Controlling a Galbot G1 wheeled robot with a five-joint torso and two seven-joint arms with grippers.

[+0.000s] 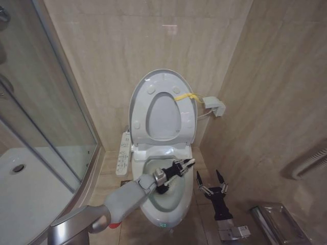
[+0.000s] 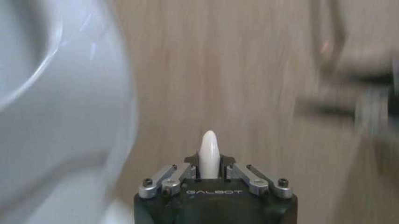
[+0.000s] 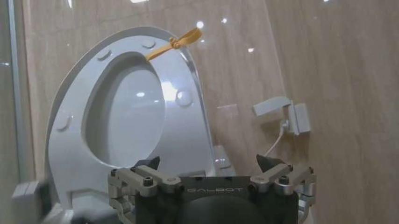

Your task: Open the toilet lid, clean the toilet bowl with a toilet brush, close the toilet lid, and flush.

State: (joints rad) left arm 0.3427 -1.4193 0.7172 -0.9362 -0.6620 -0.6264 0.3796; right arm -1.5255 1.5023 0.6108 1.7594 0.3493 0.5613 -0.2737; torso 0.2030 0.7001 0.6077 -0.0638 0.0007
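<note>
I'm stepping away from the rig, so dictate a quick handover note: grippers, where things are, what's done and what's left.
Left gripper: over the toilet bowl, jaws shut on the toilet brush handle; the brush head can't be made out.
Right gripper: jaws open, holding nothing, beside the bowl's right side above the floor.
Toilet lid: raised upright against the wall, seat ring up with it, yellow strip at its edge.
Done: lid open, brush in hand at the bowl.
Left: finish scrubbing, put the brush away, close the lid, flush.
</note>
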